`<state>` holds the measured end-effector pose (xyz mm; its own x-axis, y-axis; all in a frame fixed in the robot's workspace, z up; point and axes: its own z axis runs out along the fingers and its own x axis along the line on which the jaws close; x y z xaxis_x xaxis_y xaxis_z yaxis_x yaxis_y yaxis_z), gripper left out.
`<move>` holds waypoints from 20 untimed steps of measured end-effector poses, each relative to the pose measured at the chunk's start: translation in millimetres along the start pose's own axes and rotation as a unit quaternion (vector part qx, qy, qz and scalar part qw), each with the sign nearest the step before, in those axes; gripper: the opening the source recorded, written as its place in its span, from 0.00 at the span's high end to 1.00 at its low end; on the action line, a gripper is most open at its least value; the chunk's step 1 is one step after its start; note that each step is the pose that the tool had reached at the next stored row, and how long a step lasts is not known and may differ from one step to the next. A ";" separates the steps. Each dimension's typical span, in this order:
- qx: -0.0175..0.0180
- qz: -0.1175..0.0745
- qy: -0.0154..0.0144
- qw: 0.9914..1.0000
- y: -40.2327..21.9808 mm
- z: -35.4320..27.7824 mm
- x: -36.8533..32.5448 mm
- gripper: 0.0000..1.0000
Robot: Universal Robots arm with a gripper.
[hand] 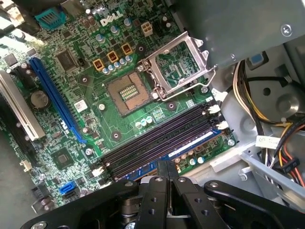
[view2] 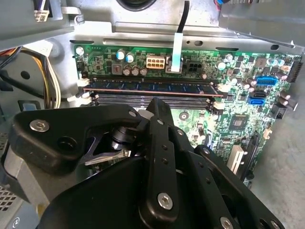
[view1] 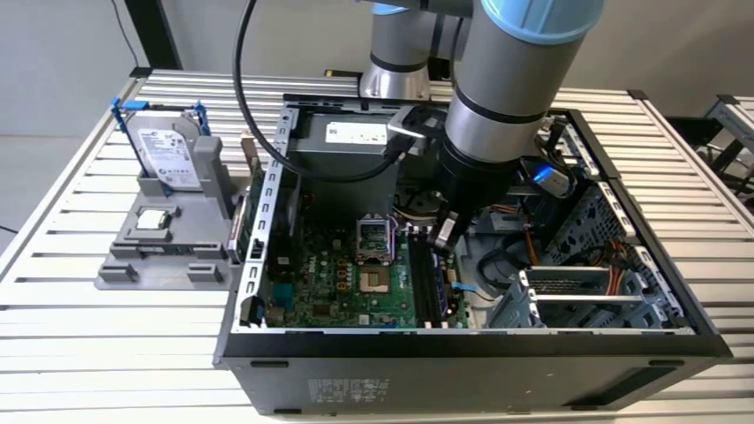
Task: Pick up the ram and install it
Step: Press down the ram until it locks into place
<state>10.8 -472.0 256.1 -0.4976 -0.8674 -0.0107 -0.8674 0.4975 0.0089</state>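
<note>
The ram (view2: 147, 87) is a long dark strip with a row of chips. It stands on edge in one of the memory slots (hand: 157, 143) on the green motherboard (view1: 342, 283), with white latches at both ends. My gripper (view1: 446, 233) hangs just above these slots inside the open computer case. Its two black fingers (hand: 162, 183) are pressed together with nothing between them. In the second wrist view the gripper's tip (view2: 155, 102) lies close beside the ram, and I cannot tell whether it touches it.
The empty processor socket (hand: 129, 93) with its raised metal cover (hand: 178, 67) lies beside the slots. Cable bundles (hand: 267, 114) and drive cages (view1: 589, 283) crowd the case. A grey stand outside holds a hard drive (view1: 165, 152) and a small square chip (view1: 151, 221).
</note>
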 end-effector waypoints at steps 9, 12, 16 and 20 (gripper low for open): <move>0.000 -0.005 0.000 1.000 0.0 1.5 -0.1 1.00; 0.000 -0.006 0.000 1.000 0.1 1.6 -0.2 1.00; 0.000 -0.008 0.000 1.000 0.1 1.6 -0.2 1.00; 0.000 -0.010 0.000 1.000 0.1 2.0 -0.2 1.00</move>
<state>10.8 -471.7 254.0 -0.4807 -0.8768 -0.0108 -0.8769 0.4806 0.0089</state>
